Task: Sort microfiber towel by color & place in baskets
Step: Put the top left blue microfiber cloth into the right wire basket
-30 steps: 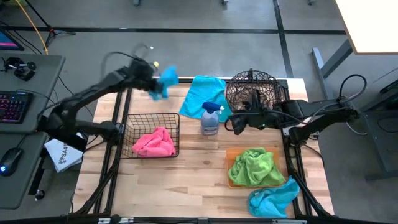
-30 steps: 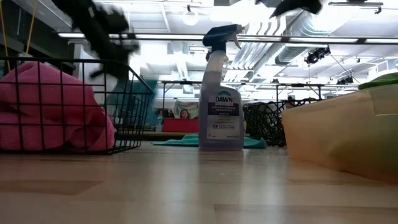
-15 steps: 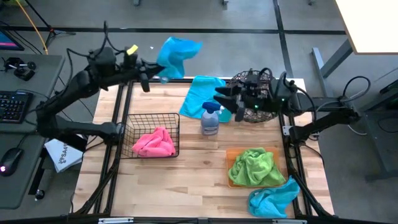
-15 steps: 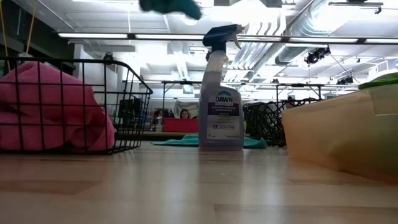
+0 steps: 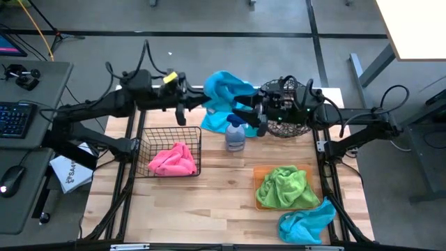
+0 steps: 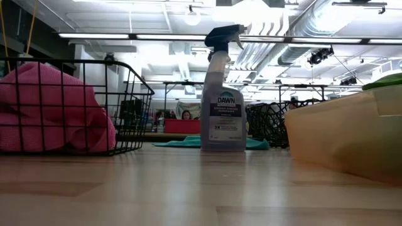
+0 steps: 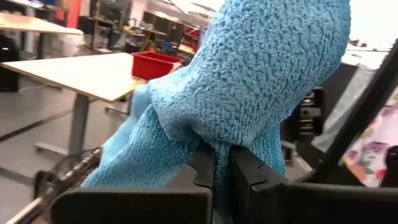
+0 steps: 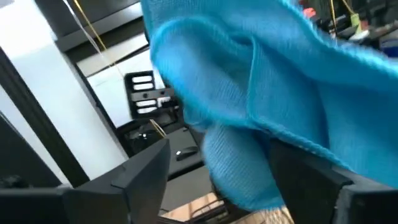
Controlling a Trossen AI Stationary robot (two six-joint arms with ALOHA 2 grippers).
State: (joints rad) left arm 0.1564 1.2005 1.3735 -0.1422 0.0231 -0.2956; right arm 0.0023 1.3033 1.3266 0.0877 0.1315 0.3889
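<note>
My left gripper (image 5: 204, 104) (image 7: 222, 171) is shut on a blue towel (image 5: 224, 87), held high over the table's far middle. My right gripper (image 5: 241, 115) (image 8: 230, 174) faces it from the right, open, one finger on each side of the towel's hanging part (image 8: 242, 168). A second blue towel (image 5: 217, 120) lies flat on the table below. A pink towel (image 5: 172, 160) lies in the black wire basket (image 5: 150, 143), a green towel (image 5: 282, 187) on the orange tray (image 5: 259, 173). The round woven basket (image 5: 291, 120) stands at the far right. My left gripper pinches a bunched fold of the blue towel (image 7: 217, 146) between its two fingers, coming level from the table's left. The towel is lifted clear of the table and bulges out beyond the fingertips. Whether my right gripper touches the towel between its fingers, I cannot tell.
A spray bottle (image 5: 235, 134) (image 6: 223, 94) stands upright mid-table, just below both grippers. Another blue towel (image 5: 306, 222) lies crumpled at the near right corner. A black metal frame (image 5: 129, 174) runs along the table's left and right edges.
My left gripper has swung up and toward the table's right with the blue towel, which has flapped and now hangs over the far middle. My right gripper has risen, tipped up to level and reached left toward the towel.
</note>
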